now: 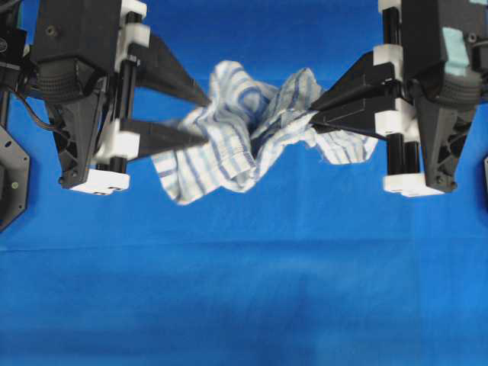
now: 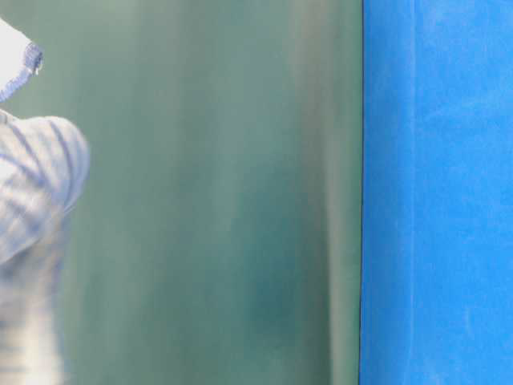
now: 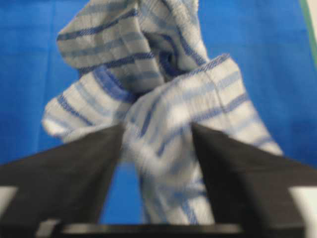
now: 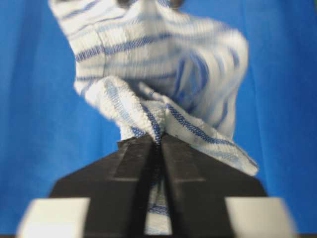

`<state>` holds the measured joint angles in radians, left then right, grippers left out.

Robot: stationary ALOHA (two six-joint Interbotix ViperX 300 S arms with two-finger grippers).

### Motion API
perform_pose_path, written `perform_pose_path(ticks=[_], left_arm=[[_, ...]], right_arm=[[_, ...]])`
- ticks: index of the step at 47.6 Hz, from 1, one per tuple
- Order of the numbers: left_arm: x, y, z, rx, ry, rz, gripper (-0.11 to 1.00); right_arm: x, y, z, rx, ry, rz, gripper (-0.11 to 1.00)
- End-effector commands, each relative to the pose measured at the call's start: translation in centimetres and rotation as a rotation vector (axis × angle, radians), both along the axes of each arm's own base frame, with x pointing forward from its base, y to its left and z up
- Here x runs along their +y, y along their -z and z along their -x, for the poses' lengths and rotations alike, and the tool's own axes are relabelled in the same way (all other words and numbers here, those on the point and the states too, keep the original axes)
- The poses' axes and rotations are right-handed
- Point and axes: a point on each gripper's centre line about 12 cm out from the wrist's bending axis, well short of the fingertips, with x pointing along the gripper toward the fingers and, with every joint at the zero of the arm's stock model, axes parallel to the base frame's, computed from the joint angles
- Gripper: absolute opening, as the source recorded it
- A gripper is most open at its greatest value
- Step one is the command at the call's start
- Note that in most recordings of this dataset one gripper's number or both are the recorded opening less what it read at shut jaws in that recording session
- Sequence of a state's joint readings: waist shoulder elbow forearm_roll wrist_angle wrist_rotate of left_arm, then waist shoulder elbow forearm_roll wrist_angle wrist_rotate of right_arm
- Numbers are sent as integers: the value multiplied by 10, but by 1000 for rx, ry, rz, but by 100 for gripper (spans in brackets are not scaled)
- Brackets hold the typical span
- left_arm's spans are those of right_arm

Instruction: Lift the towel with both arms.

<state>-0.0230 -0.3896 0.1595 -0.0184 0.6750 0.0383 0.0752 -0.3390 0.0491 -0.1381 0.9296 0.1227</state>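
Black triangular fingers of the right tool (image 4: 157,141) pinch a fold of the small white towel with blue-grey stripes (image 1: 252,130), blurred above the blue-clothed tabletop (image 1: 244,290). Left tool (image 1: 207,120) stands wide, its tips beside the cloth, contact unclear; arms run off-frame.

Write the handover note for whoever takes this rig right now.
Left hand: fingers spread apart, towel loose between them, no pinch visible.
Right hand: fingers nearly together, a fold of towel caught between them.
Towel: bunched between both hands, over the blue tablecloth; blurred, so it may be moving.
Done: the towel appears raised off the cloth.
Left: it looks mid-release; check whether the towel drops or hangs from the right hand.
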Motion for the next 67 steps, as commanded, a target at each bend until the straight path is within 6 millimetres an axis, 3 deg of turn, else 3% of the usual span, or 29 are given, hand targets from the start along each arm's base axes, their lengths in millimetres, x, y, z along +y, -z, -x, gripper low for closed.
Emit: perform_pose_path(ticks=[1, 6, 10, 17, 23, 46, 55, 67], left_arm=[[1, -10, 6, -37, -3, -5, 60], [2, -9, 11, -39, -1, -12, 87], [1, -9, 13, -48, 1, -12, 87], [2, -2, 12, -46, -1, -12, 86], [-1, 18, 6, -29, 5, -10, 86], [-8, 160, -21, 69, 18, -9, 86], [-9, 207, -27, 113, 18, -12, 86], [-19, 269, -40, 170, 42, -17, 86]], right_arm=[[-2, -4, -1, -13, 5, 10, 24], [-5, 5, -5, 12, 19, 47, 56], [-7, 9, -6, 22, 28, 65, 69], [-8, 13, -7, 32, 32, 66, 68], [-7, 27, -7, 64, 36, 57, 68], [6, 170, -6, 165, 31, -38, 68], [9, 211, -6, 179, 15, -54, 68], [15, 268, -20, 232, -11, -65, 68]])
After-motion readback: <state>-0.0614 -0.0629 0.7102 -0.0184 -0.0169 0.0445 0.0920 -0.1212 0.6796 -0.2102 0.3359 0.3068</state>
